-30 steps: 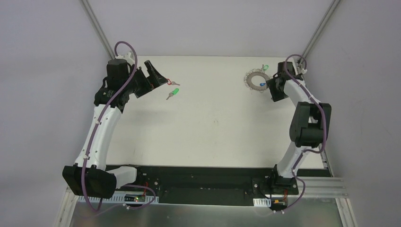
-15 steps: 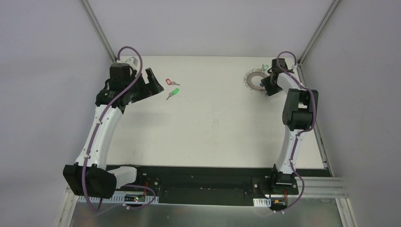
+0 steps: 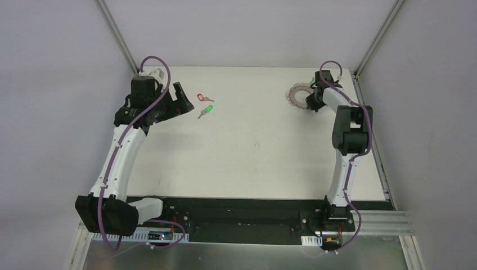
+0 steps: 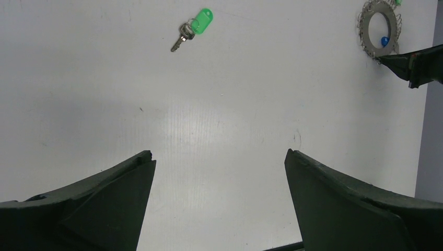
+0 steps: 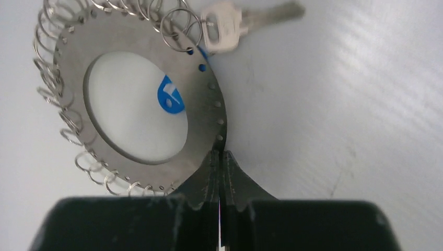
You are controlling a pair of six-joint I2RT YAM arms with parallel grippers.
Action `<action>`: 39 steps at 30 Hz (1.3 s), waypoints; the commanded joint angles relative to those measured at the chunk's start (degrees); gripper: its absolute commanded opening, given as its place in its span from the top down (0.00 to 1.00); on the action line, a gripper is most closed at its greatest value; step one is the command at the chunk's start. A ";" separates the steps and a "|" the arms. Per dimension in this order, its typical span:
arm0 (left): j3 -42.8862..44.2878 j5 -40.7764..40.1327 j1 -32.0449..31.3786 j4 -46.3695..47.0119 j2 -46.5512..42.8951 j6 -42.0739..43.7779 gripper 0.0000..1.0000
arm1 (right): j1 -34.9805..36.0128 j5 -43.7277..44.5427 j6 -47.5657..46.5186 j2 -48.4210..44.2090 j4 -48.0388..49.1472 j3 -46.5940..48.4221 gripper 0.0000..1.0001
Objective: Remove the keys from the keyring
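Operator: Starting at the left of the worktop [image 3: 253, 152], what is the left gripper [image 3: 181, 100] doing?

Observer: It is sitting over the far left part, its jaws standing wide apart and holding nothing.

Operator: And just to its right?

Observer: Two loose keys are lying on the bare surface, off the ring. The red-tagged key [image 3: 201, 97] is sitting just beside that gripper. The green-tagged key [image 3: 206, 110] is lying near it, slightly closer to the arm bases, its blade pointing down-left in the top view.

Operator: Where is the keyring [image 5: 136, 99] resting?

Observer: It is lying flat at the far right of the worktop, well apart from those two keys. A silver key [image 5: 230, 23] is sitting threaded on one of its wire loops [image 5: 52, 89], and a blue tag [image 5: 171, 97] is showing through the open centre, partly under the ring.

Operator: And the right gripper [image 5: 219, 155]?

Observer: Its jaws are pressing together, meeting right at the ring's outer rim. Whether they are pinching anything, I am not managing to tell.
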 commanded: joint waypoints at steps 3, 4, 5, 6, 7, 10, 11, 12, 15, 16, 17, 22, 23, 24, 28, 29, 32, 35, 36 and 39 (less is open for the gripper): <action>-0.29 -0.32 0.03 0.39 -1.00 0.83 0.01 | 6.78 0.88 -3.08 -15.03 4.40 -12.51 1.00; -0.34 -0.02 0.05 0.42 -0.83 0.79 0.01 | 7.38 0.70 -2.86 -17.21 5.23 -14.09 1.00; -0.38 0.39 0.07 0.37 -0.67 0.77 0.01 | 7.96 0.14 -2.90 -19.95 5.70 -15.40 1.00; -0.38 0.97 0.07 0.38 -0.47 0.79 0.01 | 8.36 -0.84 -3.13 -21.86 6.38 -16.58 1.00; -0.45 1.65 0.08 0.40 -0.28 0.83 0.01 | 8.83 -2.27 -3.68 -23.93 7.38 -17.65 1.00; -0.77 4.50 0.01 1.17 0.38 0.95 0.01 | 9.02 -8.20 -4.92 -29.34 10.39 -20.19 1.00; -1.00 5.84 -0.02 1.74 0.63 0.96 0.01 | 9.07 -10.19 -5.23 -30.82 10.61 -20.50 1.00; -1.32 6.99 0.05 2.51 0.86 0.85 0.01 | 9.08 -11.85 -5.50 -32.13 10.64 -20.60 1.00; -1.61 10.14 -0.01 4.08 1.76 0.50 0.01 | 9.07 -14.08 -5.87 -35.24 10.17 -20.92 1.00; -1.59 10.86 -0.02 4.38 2.05 0.42 0.01 | 9.09 -13.11 -6.19 -35.86 9.66 -20.88 1.00; -1.57 11.29 -0.06 4.68 2.17 0.33 0.01 | 9.07 -12.01 -6.71 -36.19 9.04 -20.74 1.00; -2.33 13.02 -0.06 6.41 1.93 0.09 0.01 | 6.66 -3.56 -8.92 -32.70 2.00 -15.08 0.42; -2.50 13.29 -0.02 6.67 1.91 0.00 0.01 | 6.05 -1.71 -9.57 -31.32 0.23 -13.44 0.40; -2.70 13.46 -0.01 6.82 1.91 -0.15 0.01 | 5.55 0.32 -11.38 -29.79 -0.79 -11.71 0.39; -3.02 13.96 -0.10 7.24 1.83 -0.47 0.01 | 5.08 3.86 -21.78 -19.08 -6.71 -1.29 0.32; -3.07 14.06 -0.09 7.28 1.81 -0.51 0.01 | 5.03 4.52 -24.26 -16.28 -8.74 1.91 0.28; -3.33 13.98 -0.10 7.29 1.70 -0.87 0.01 | 5.04 6.00 -29.95 -7.64 -12.11 10.14 0.24; -3.61 13.56 -0.10 7.29 1.74 -1.44 0.01 | 5.00 9.83 -32.80 -0.37 -14.16 17.21 0.23; -3.67 13.46 -0.06 7.29 1.74 -1.45 0.01 | 5.02 10.58 -33.74 1.58 -14.28 18.92 0.23; -3.75 13.28 -0.06 7.29 2.02 -1.56 0.01 | 4.81 12.12 -34.89 7.03 -15.48 23.86 0.24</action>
